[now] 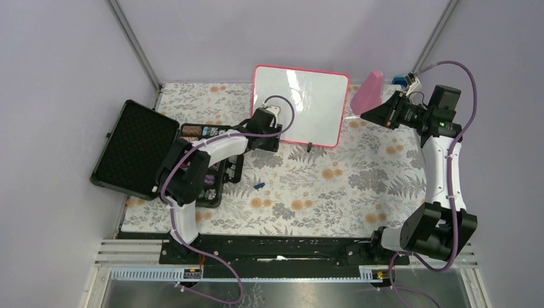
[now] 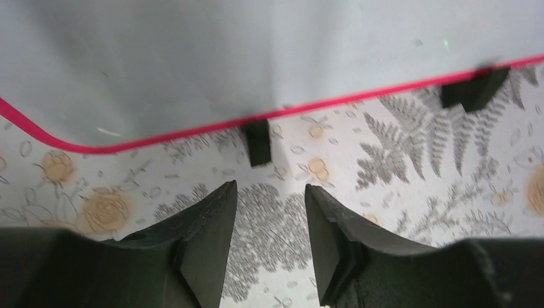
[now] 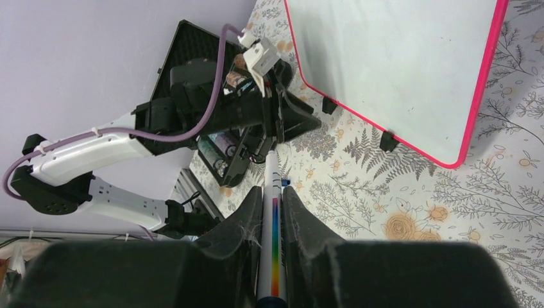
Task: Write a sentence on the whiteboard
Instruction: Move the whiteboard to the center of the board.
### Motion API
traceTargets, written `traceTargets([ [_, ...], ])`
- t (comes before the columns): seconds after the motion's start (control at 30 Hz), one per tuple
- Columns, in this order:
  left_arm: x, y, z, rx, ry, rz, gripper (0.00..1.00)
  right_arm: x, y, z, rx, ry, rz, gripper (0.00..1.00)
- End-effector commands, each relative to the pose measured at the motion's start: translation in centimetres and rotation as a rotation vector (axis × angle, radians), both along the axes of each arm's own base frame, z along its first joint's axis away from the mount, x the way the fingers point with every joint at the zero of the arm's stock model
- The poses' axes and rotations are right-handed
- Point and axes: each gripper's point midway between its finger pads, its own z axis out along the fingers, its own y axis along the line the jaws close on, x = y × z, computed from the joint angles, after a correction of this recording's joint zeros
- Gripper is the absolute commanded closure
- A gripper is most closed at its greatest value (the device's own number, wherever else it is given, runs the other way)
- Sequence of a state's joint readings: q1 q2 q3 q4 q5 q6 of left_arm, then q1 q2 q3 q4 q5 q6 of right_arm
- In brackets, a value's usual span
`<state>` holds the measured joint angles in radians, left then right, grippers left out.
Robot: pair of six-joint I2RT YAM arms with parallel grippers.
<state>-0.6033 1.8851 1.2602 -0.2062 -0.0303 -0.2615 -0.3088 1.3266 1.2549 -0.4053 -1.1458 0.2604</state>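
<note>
The whiteboard [image 1: 314,106] stands propped at the back centre, white with a red-pink frame. Its face is blank; no blue lettering shows in any view. My left gripper [image 1: 274,136] is open and empty at the board's lower left edge. In the left wrist view the gripper [image 2: 271,192] hovers over the cloth just short of a black stand foot [image 2: 258,142]. My right gripper [image 1: 375,115] is right of the board, apart from it. It is shut on a white marker with a rainbow stripe [image 3: 272,212], which points toward the board [image 3: 398,64].
A solid pink paddle-shaped object [image 1: 367,92] leans at the back right, behind my right gripper. An open black case [image 1: 135,149] with small items lies at the left. A small blue cap [image 1: 259,186] lies on the floral cloth. Metal frame posts stand at the back corners.
</note>
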Motion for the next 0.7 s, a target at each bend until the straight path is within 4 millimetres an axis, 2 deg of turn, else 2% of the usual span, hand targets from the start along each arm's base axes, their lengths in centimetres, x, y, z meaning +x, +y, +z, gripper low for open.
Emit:
traceTargets([
  [0.0,3.9,0.0,1.7,-0.042,-0.066,0.07,0.51,-0.5,-0.1,2.5,-0.034,-0.09,0.007,1.0],
  [0.17,5.1,-0.9,1.8,-0.082,-0.062,0.085,0.53,-0.4,-0.4,2.0,-0.059,-0.089,-0.01,1.0],
  [0.33,6.1,-1.0,0.6,-0.064,-0.045,0.116,0.58,-0.4,-0.4,1.8,-0.063,-0.091,-0.008,1.0],
  [0.53,5.7,-1.0,-0.5,-0.065,-0.003,0.147,0.81,-0.4,-0.5,1.9,-0.073,-0.103,-0.011,1.0],
  [0.67,4.4,-0.7,-0.8,-0.069,0.024,0.191,0.92,-0.4,-0.6,1.9,-0.077,-0.104,-0.017,1.0],
])
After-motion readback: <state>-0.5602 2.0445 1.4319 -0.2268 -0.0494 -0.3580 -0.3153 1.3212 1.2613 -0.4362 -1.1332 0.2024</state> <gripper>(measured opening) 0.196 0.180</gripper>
